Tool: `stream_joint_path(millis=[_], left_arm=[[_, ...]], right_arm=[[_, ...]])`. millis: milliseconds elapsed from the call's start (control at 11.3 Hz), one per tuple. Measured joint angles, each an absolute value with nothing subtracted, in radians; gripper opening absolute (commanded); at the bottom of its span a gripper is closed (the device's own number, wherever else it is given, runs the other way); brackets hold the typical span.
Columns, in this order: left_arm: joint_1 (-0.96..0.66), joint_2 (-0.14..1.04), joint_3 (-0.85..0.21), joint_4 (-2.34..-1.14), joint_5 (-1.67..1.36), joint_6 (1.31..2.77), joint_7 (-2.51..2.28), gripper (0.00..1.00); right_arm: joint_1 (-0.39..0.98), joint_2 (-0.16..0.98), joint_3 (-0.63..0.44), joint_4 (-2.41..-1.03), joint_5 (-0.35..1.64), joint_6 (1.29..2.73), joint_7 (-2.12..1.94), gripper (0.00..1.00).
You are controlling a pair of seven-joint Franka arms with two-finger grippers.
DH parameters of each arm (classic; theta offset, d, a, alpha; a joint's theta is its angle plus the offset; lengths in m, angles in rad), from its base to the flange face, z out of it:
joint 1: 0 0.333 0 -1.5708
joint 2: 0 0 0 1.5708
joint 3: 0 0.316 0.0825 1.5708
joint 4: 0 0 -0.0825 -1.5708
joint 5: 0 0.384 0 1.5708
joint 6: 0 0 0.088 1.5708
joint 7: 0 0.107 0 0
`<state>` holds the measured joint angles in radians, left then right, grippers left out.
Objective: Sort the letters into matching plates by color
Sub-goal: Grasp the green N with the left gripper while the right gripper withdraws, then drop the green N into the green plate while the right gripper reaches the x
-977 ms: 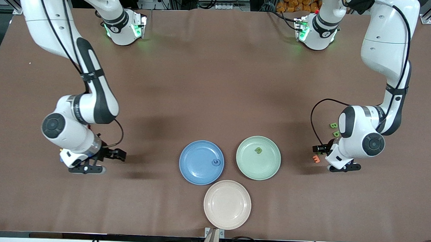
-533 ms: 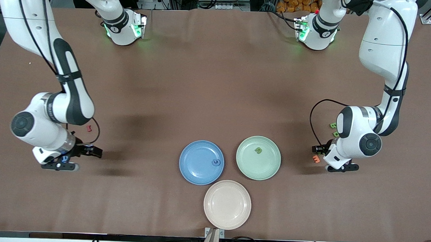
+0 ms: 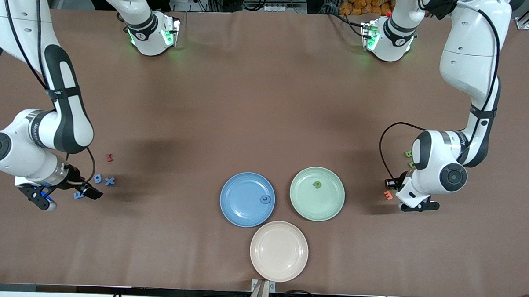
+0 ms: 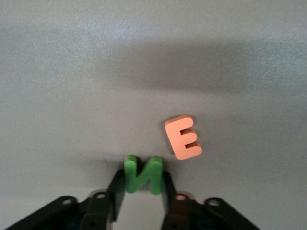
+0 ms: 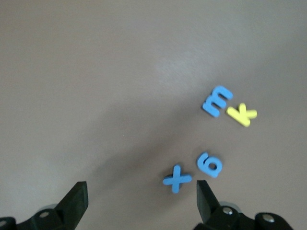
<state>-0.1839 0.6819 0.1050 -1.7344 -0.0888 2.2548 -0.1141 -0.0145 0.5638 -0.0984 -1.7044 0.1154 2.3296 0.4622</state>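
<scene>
The left gripper [image 4: 142, 184] is pinching a green letter N [image 4: 142, 173] low at the left arm's end of the table, beside an orange E [image 4: 183, 137]. The right gripper [image 5: 141, 201] is hovering with fingers spread over blue letters [image 5: 210, 164]. Each of the blue plate [image 3: 240, 209] and the green plate [image 3: 328, 203] is holding one letter.
</scene>
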Motion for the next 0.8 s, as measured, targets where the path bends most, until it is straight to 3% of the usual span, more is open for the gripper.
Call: stream_joint_path(millis=[89,178,355,800], left_arm=[[-0.185,0.678,0.107,-1.734,-0.085,2.253,-0.114,0.0],[-0.185,0.681,0.107,-1.734,-0.085,2.256,-0.114,0.0],[-0.186,0.681,0.107,-1.733,-0.085,2.256,-0.121,0.0],[-0.201,0.676,0.015,-1.69,-0.085,2.258,-0.211,0.0]], right_arm=[[-0.012,0.564,-0.098,-1.707,0.116,2.331,0.591,0.99],[-0.01,0.564,-0.098,-1.708,0.116,2.331,0.694,0.87],[-0.009,0.563,-0.098,-1.709,0.117,2.33,0.841,1.0],[-0.012,0.561,-0.107,-1.712,0.159,2.331,1.061,1.0]])
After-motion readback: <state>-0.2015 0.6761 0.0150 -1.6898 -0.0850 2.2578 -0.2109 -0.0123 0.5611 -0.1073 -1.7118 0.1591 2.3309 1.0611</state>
